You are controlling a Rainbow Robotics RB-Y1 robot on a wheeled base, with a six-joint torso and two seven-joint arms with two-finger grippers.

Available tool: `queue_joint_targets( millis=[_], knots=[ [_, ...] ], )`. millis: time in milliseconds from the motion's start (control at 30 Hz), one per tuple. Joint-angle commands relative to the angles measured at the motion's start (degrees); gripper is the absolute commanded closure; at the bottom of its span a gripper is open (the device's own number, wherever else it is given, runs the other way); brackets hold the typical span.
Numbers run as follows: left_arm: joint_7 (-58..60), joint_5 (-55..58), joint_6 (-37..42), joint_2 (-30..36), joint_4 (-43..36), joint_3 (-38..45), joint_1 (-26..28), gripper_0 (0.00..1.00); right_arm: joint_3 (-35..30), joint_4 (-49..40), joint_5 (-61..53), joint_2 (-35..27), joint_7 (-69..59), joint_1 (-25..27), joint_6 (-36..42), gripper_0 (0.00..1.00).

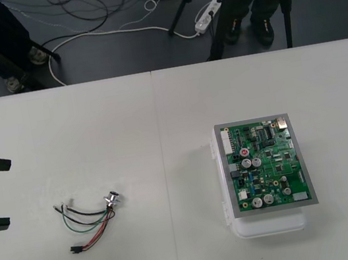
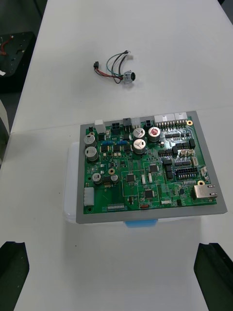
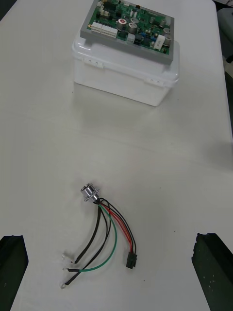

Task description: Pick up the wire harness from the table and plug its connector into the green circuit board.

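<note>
Not started yet. Harness lies loose on table, my L side, well apart from board. My left jaws & right jaws gape empty at the sides. Grab + plug-in left to do.

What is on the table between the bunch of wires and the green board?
Nothing. The front view shows plain bare table between the wires and the green board.

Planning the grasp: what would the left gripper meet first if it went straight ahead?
Probably the harness: its loose wire ends and plug lie nearest the left gripper, though its height over the table is unclear. The board comes after.
</note>
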Motion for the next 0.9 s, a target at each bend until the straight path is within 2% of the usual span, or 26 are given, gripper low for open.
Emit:
queue_joint_targets(
  millis=[33,700,733,800,833,900],
  knots=[
    [-1.1,0.4,-2.1,2.4,0.1,1.9,1.4,0.00,-2.0,-0.9,-0.8,0.4,-2.6,-1.2,-0.4,0.00],
    [-1.1,0.4,-2.1,2.4,0.1,1.9,1.4,0.00,-2.0,-0.9,-0.8,0.4,-2.6,-1.2,-0.4,0.00],
    [-1.1,-0.7,-2.1,0.6,1.1,0.3,3.1,0.00,-2.0,-0.9,-0.8,0.4,-2.6,-1.2,-0.4,0.00],
    [-1.1,-0.6,-2.1,0.8,1.1,0.4,3.1,0.00,-2.0,-0.9,-0.8,0.4,-2.6,-1.2,-0.4,0.00],
    [-1.1,-1.3,-2.1,-0.2,2.8,-0.7,0.5,0.00,-2.0,-0.9,-0.8,0.4,-2.6,-1.2,-0.4,0.00],
    [-1.4,-1.1,-2.1,-0.2,4.5,-0.9,0.1,0.00,-2.0,-0.9,-0.8,0.4,-2.6,-1.2,-0.4,0.00]
  ],
)
